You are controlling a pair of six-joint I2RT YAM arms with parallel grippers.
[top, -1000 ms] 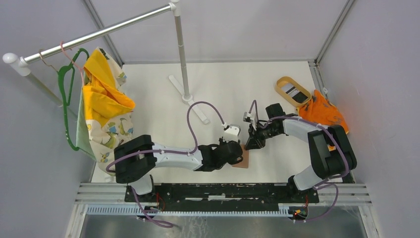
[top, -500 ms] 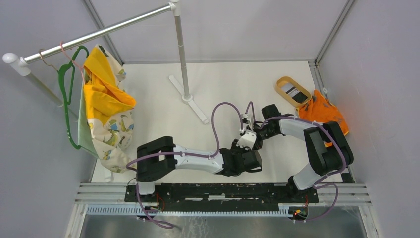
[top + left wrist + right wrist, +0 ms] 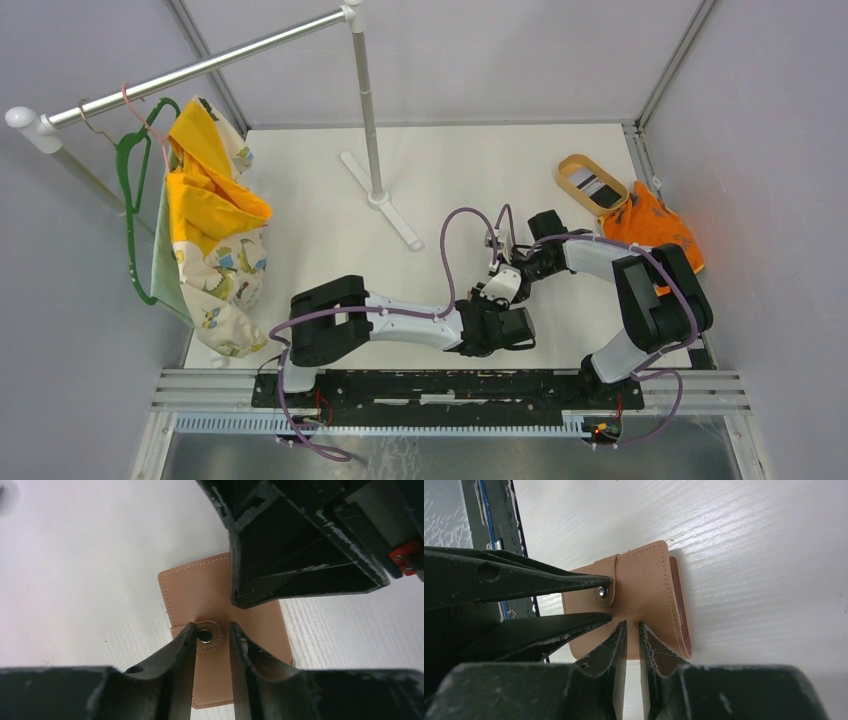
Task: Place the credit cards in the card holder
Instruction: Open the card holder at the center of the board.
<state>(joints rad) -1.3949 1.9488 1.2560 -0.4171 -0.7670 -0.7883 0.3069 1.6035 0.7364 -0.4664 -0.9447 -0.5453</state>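
The card holder is a tan-brown leather wallet, folded closed with its snap tab fastened, flat on the white table. My left gripper stands over it, open, one fingertip on each side of the snap. My right gripper rests its tips on the wallet's cover with only a narrow slit between its fingers and nothing in it. From above, both grippers cover the wallet. One of the credit cards, with dark stripes, lies in the tan oval tray at the back right.
An orange cloth lies beside the tray. A clothes rail stand rises from the middle back, with a green hanger and yellow patterned garment at the left. The table's front rail runs under the arms' bases.
My left arm has swung right and now sits over the wallet, which showed beside it a second ago. The right gripper has stayed on the wallet.
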